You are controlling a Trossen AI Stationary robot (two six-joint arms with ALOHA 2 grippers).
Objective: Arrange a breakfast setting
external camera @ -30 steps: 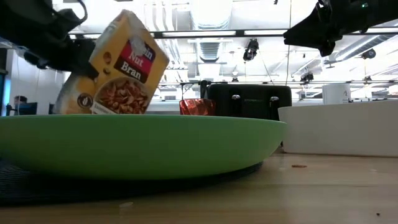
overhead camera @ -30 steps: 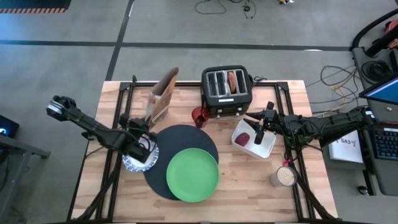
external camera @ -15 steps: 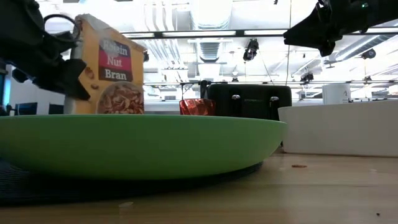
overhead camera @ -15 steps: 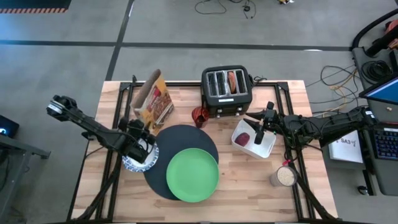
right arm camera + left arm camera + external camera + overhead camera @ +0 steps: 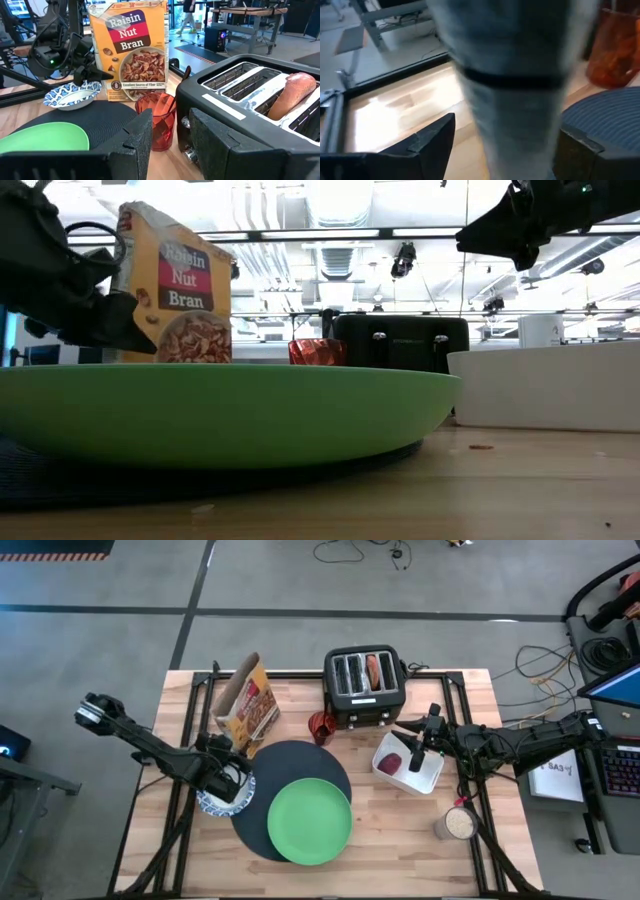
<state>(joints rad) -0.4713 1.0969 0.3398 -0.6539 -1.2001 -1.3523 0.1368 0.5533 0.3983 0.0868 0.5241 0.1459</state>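
Note:
A yellow cereal box (image 5: 246,705) stands upright on its bottom end on the wood, beyond the black mat (image 5: 285,765). My left gripper (image 5: 505,135) is open, one finger on each side of the box's narrow side (image 5: 520,100); whether a finger touches it, I cannot tell. The green plate (image 5: 309,822) lies on the mat. The blue-and-white bowl (image 5: 222,800) sits at the mat's left edge, under my left gripper (image 5: 230,747). My right gripper (image 5: 415,756) hovers open and level over the white tray (image 5: 425,775), which holds a dark-red lump (image 5: 390,763).
A black toaster (image 5: 364,688) with a tan-red piece in one slot stands at the far edge, a red cup (image 5: 320,727) just in front of it. A jar of pale grains (image 5: 458,823) stands near the right front. Bare wood lies along the near edge.
The cereal box has swung from tilted toward the mat to upright and now stands on the table. My left gripper has sunk beside it toward the bowl.

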